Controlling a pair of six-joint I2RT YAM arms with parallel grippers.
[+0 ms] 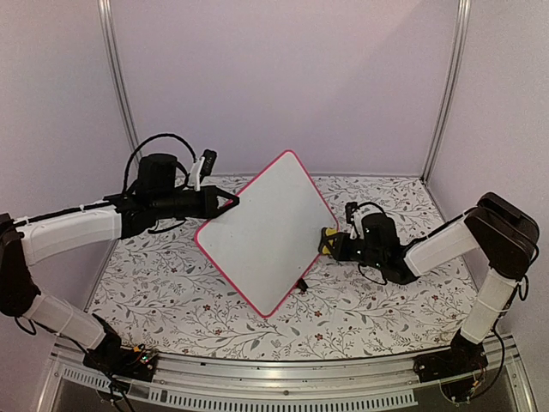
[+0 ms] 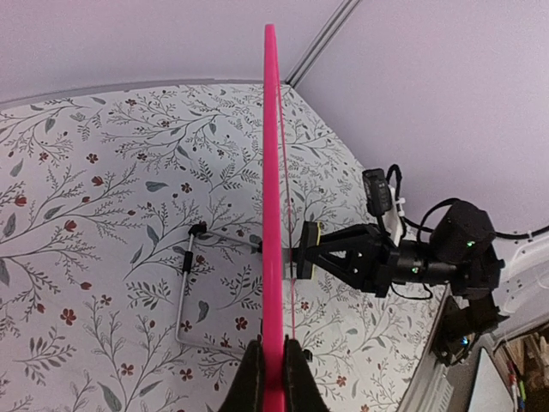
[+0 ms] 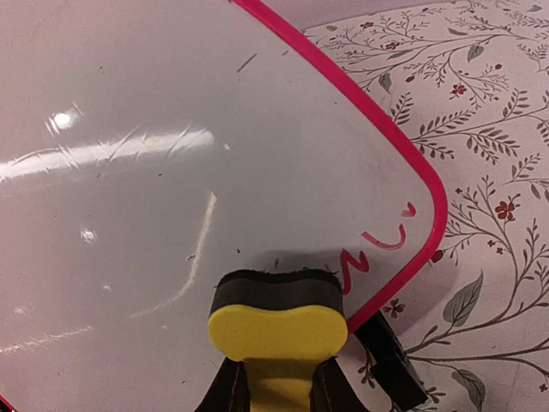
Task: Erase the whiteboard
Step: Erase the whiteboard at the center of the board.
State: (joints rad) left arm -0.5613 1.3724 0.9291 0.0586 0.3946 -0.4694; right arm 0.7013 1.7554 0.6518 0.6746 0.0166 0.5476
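The whiteboard [image 1: 270, 232] is held up over the table [image 1: 386, 309], turned on a corner like a diamond; whether its lowest corner touches the flowered cloth cannot be told. The left hand [image 1: 233, 202] is clamped on the pink frame [image 3: 343, 86] partway along the board's upper left edge, one finger on each face. The right hand [image 1: 330, 242] is closed on a yellow eraser [image 3: 276, 330], whose dark felt face presses on the white surface near the right corner, just beside a few red marks [image 3: 382, 245]. The board looks thin, stiff and light, with a glossy face that would slip under fingers, so the rim is the sensible place to hold it. Gripped at one edge only, it is likely to swing or twist when the eraser pushes at the far side. Light strokes, with the pinch kept firm, seem the safer way.
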